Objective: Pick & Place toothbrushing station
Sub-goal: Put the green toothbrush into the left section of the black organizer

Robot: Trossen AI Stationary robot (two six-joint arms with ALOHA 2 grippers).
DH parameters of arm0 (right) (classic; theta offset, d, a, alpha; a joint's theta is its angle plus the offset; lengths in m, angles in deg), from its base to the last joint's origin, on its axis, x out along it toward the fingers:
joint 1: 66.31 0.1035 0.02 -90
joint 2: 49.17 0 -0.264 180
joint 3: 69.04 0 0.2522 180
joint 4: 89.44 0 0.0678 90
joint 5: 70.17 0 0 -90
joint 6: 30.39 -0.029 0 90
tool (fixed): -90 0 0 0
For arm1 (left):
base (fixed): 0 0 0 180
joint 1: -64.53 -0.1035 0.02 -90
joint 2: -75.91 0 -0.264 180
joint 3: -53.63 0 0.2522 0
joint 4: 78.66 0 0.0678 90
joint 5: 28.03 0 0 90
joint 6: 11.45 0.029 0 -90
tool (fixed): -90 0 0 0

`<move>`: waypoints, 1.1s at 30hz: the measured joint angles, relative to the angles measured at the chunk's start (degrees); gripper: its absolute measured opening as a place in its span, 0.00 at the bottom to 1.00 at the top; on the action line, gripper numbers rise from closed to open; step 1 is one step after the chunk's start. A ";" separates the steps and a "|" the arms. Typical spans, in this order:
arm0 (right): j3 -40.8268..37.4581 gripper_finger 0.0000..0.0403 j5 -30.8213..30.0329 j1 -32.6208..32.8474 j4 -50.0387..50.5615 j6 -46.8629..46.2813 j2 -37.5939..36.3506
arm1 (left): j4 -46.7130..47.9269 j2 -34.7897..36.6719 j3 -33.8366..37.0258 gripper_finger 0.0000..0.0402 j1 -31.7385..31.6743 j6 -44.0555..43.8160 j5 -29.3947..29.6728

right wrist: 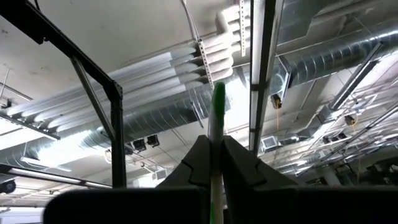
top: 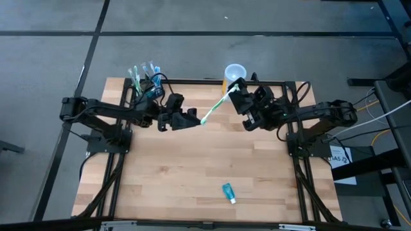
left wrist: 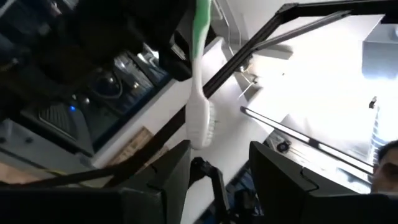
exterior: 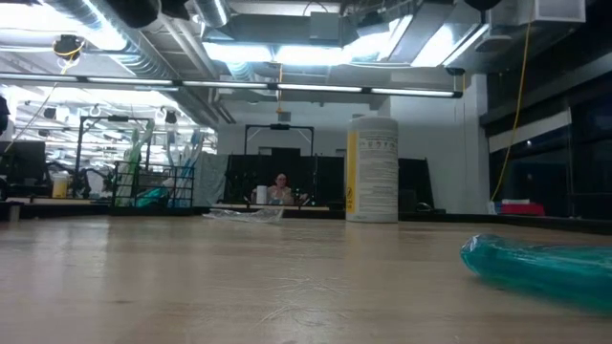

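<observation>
My right gripper's point(right wrist: 214, 163) fingers were pressed together on the handle of a green-and-white toothbrush point(top: 217, 106), gripping it at its far end beside the white-and-yellow cup point(top: 234, 72). In the right wrist view the green handle rose straight out from between the two dark fingers toward the ceiling ducts. My left gripper's point(top: 194, 120) fingers stood apart, and in the left wrist view the white bristle head of that toothbrush hung just above the gap between them, not clamped as far as I could see. From above, the toothbrush ran as a slanted line between the two grippers, its head at the left gripper's tips and its handle end in the right gripper, over the far middle of the wooden table point(top: 192, 173).

The toothbrushing station point(top: 149, 86) sat at the far left corner of the table, just behind my left arm, with several toothbrushes standing upright in it; its black body was mostly hidden by the arm and cables. A small teal tube point(top: 228, 192) lay alone on the near part of the table, right of centre, well apart from both grippers. In the low view that tube showed blurred at the near right, the cup stood far off in the middle, and a person sat in the room beyond.
</observation>
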 joint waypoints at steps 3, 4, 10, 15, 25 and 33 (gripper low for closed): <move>0.00 0.04 0.63 -0.77 0.02 0.72 0.00 | 0.43 -0.91 -0.90 0.40 0.00 -1.21 -0.91; 0.00 0.04 0.79 -0.98 0.04 0.87 0.00 | 0.38 -0.89 -1.08 0.40 0.00 -1.46 -1.07; 0.00 0.04 0.91 -1.45 0.45 1.48 0.00 | 0.38 -0.81 -1.28 0.32 -0.10 -2.12 0.45; 0.00 0.04 1.02 -1.47 0.59 2.14 0.00 | 1.47 -0.81 -1.26 0.21 -0.54 -2.11 1.71; 0.02 0.04 0.97 -1.47 0.48 2.51 -0.09 | 2.41 -0.81 -1.21 0.17 -1.99 -0.18 3.92; 0.02 0.04 0.83 -1.47 0.48 2.47 -0.09 | 2.43 -0.81 -1.19 0.20 -2.19 0.86 5.16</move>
